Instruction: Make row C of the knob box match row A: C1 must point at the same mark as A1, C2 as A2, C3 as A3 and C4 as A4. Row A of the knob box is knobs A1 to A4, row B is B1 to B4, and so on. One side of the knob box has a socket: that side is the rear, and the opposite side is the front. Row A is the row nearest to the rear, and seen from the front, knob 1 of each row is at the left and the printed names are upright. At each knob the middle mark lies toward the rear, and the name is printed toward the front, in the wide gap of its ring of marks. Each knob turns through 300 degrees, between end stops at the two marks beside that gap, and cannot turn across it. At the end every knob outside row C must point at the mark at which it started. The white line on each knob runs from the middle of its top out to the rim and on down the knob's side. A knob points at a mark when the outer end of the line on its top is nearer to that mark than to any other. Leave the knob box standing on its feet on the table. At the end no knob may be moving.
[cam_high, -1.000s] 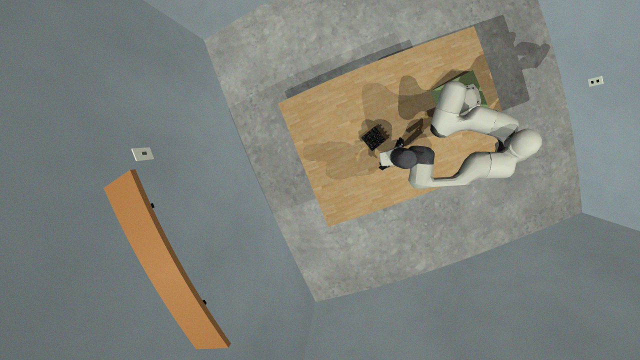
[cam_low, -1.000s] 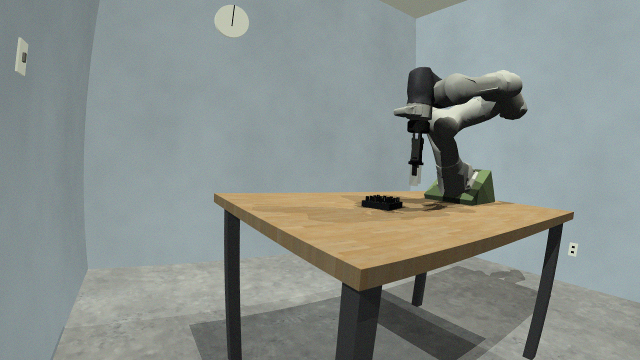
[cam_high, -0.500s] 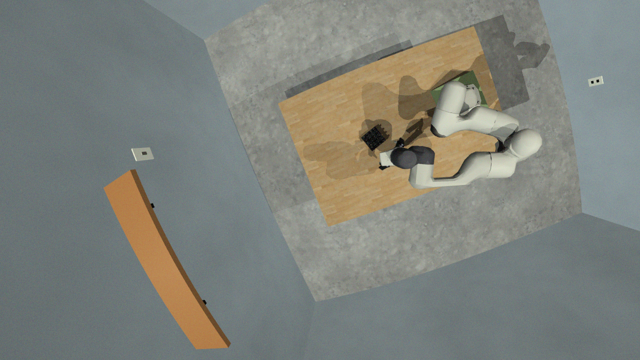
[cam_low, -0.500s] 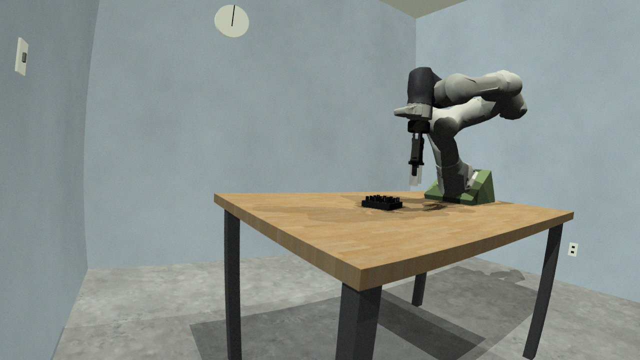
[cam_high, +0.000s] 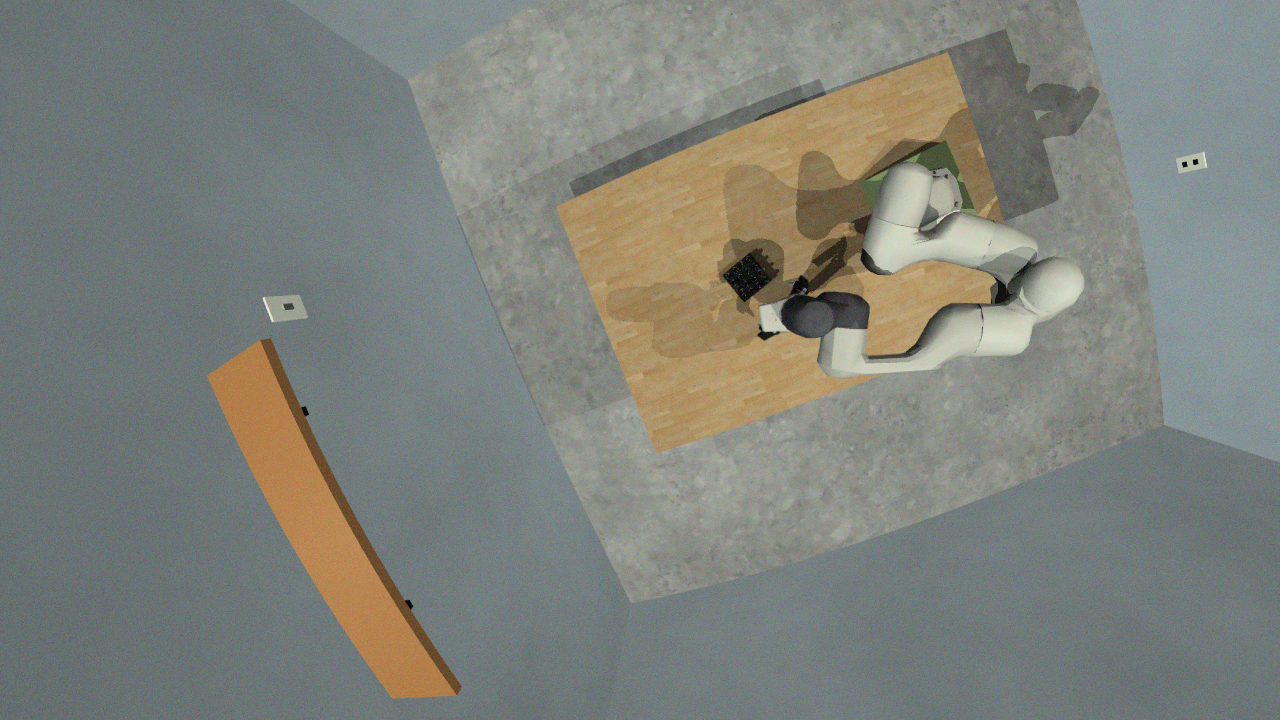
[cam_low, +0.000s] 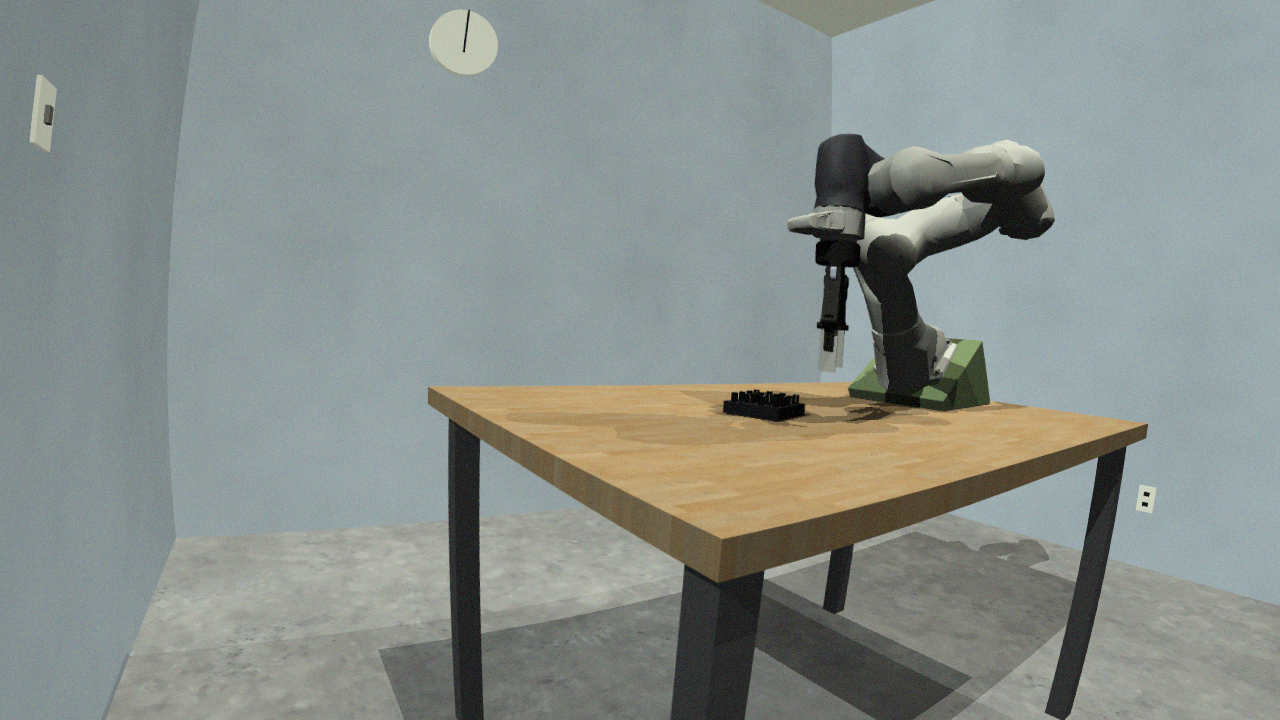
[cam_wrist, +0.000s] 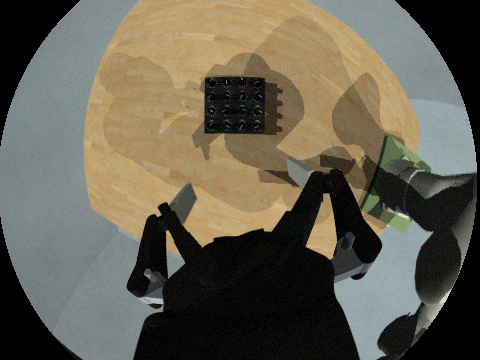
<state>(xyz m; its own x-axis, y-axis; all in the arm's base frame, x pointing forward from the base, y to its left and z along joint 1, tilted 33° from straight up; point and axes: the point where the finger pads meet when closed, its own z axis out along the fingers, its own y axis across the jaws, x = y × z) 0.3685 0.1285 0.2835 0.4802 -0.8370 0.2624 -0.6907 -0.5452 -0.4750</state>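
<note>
Arm bent — pincer (cam_high: 781, 308) (cam_low: 831, 351) (cam_wrist: 239, 178) wide open, pointing down — fingers apart.

No change visible, top or exterior, between the earlier pictures and now. Knobs (cam_high: 746, 276) (cam_low: 768, 397) (cam_wrist: 242, 96) too small to tell if any turned. Wrist view has no earlier picture to compare.
</note>
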